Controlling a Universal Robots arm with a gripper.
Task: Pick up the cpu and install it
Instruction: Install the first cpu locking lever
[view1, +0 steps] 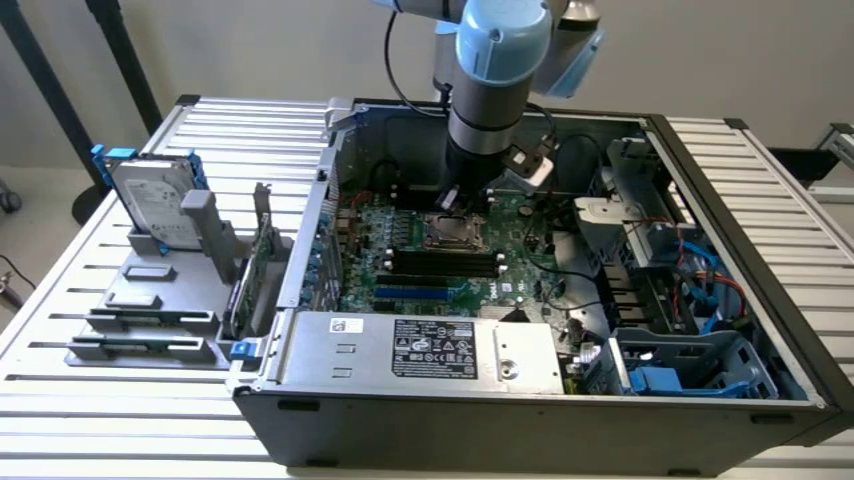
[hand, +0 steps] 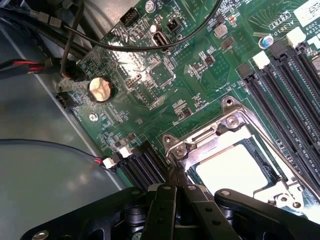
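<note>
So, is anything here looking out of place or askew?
Nothing stands out. The cpu lies flat and square inside the socket frame on the green board, and the shut hand sits right at the frame's edge.

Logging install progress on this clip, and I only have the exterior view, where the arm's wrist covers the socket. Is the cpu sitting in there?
Observer: Yes. In the wrist view the cpu, a pale silvery square, lies flat inside the socket's metal frame.
Operator: Are the jaws holding anything?
Observer: No. They are shut together, with nothing visible between them.
Operator: Where are their tips?
Observer: At the frame's corner, beside a screw and off the cpu itself.
</note>
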